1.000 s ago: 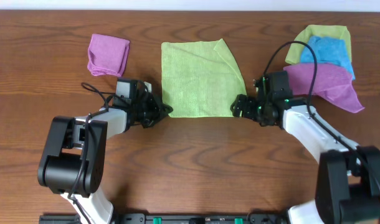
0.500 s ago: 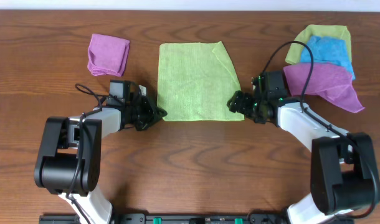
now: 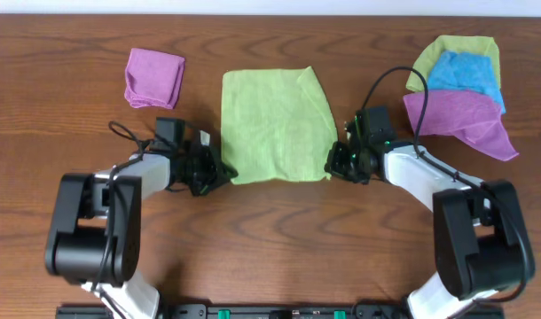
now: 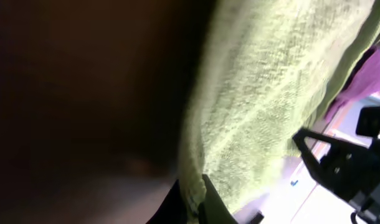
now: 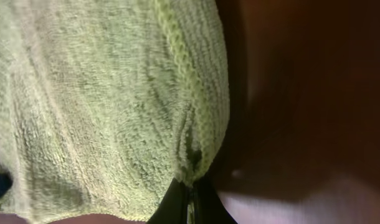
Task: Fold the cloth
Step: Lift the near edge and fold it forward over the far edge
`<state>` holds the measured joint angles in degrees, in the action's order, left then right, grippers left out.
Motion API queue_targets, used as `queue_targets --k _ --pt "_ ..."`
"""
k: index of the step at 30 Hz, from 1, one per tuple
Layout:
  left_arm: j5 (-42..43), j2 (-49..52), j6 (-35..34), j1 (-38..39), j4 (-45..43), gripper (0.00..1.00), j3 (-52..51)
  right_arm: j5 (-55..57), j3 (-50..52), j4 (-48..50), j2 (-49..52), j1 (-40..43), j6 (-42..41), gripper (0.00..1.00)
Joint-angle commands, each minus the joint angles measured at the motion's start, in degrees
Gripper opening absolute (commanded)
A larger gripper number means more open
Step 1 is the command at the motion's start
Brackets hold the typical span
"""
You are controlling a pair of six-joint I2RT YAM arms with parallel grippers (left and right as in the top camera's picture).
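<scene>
**Both grippers at the near corners of the lime-green cloth**

Overhead: the cloth (image 3: 272, 124) lies spread on the wooden table (image 3: 270, 239), mid-table between the two arms. It is mostly flat. Its far-right corner is turned over on itself, and the near edge is a little uneven.

Left gripper (image 3: 219, 171): low at the cloth's near-left corner. The left wrist view is dark and blurred. A raised green edge runs down into the jaws, so the gripper appears to be clamped on that corner, though the grip itself is hard to make out.

Right gripper (image 3: 334, 162): low at the near-right corner. The right wrist view is clearer. The hemmed corner is bunched and pinched between the closed jaws, with the fabric standing up off the wood above them.

Other cloths:
- A folded purple cloth (image 3: 154, 78) sits far left, well apart from the lime one.
- At far right is a pile with a second green cloth (image 3: 466, 49) at the bottom, a blue cloth (image 3: 470, 75) on it, and a larger purple cloth (image 3: 461, 120) draped nearest. The right arm's cable arcs across the edge of this pile.
</scene>
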<state>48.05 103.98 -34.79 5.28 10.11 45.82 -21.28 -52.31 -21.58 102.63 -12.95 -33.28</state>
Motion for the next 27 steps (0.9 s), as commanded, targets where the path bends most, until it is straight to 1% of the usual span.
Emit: queue_targets --k 1,5,8,12,15,18,21,23,27 --pt "-0.74 -6.19 5.99 -0.90 3.82 0.06 -0.22 -1.25 0.68 -1.75 -4.07 -0.42 0.20 0.01" --pt "-3.87 -15.23 6.27 -1.75 6.95 0.06 -0.22 -1.14 0.68 -1.64 -11.47 -0.42 1.25 0.01" --pt "-8.07 -20.39 6.03 -1.75 8.52 0.06 -0.22 0.28 0.68 -1.46 -15.32 -0.42 1.57 0.01" --pt "-9.46 -21.59 6.03 -1.75 10.64 0.06 -0.22 -0.46 0.68 -2.67 -15.65 -0.42 2.25 0.01" --pt "-8.74 -21.59 5.86 -1.73 10.97 0.06 -0.22 -5.09 0.68 -1.05 -15.80 -0.42 2.25 0.01" --pt "-7.96 -21.59 2.34 -1.75 6.80 0.06 -0.15 -6.36 0.63 3.80 -16.26 -0.42 2.03 0.01" --pt "-8.00 -21.59 -3.54 -1.86 -0.24 0.06 0.90 -5.90 -0.37 11.10 -16.39 -0.02 1.09 0.01" --pt "-8.92 -21.49 -6.10 -1.86 -4.57 0.06 2.08 -3.96 -1.70 14.64 -16.37 0.28 0.90 0.01" --pt "-11.08 -19.15 -7.21 -1.84 -6.38 0.06 6.75 1.44 -6.47 17.20 -15.56 0.66 2.47 0.01"
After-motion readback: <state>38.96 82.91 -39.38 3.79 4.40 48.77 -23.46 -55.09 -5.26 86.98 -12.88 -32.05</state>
